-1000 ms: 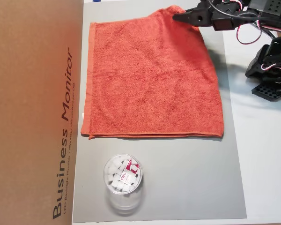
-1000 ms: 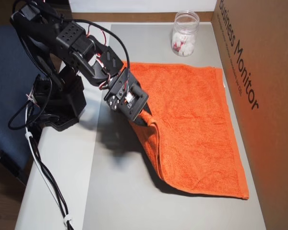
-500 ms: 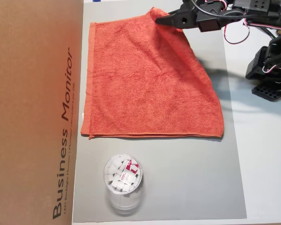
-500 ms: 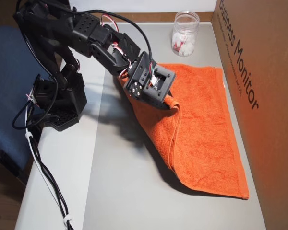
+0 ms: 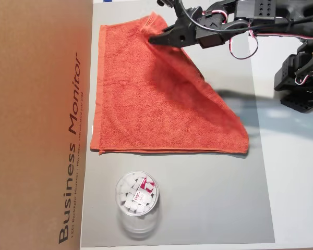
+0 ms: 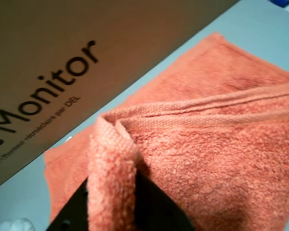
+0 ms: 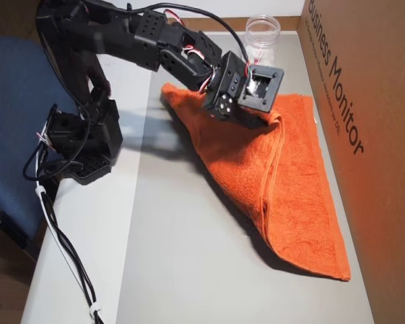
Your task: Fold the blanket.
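The blanket is an orange terry towel (image 5: 161, 104) lying on a grey mat (image 5: 198, 208). One corner is lifted and drawn across, so the cloth forms a triangle with a diagonal fold. My black gripper (image 5: 155, 37) is shut on that lifted corner near the towel's top edge in an overhead view. In the wrist view the pinched corner (image 6: 111, 159) hangs over a black finger (image 6: 156, 207). In the other overhead view the gripper (image 7: 256, 118) holds the cloth (image 7: 283, 189) above the towel's far end.
A brown cardboard box printed "Business Monitor" (image 5: 36, 125) borders the mat beside the towel. A clear plastic jar (image 5: 137, 200) with white pieces stands on the mat. The arm's base (image 7: 81, 135) sits at the table edge, with cables trailing.
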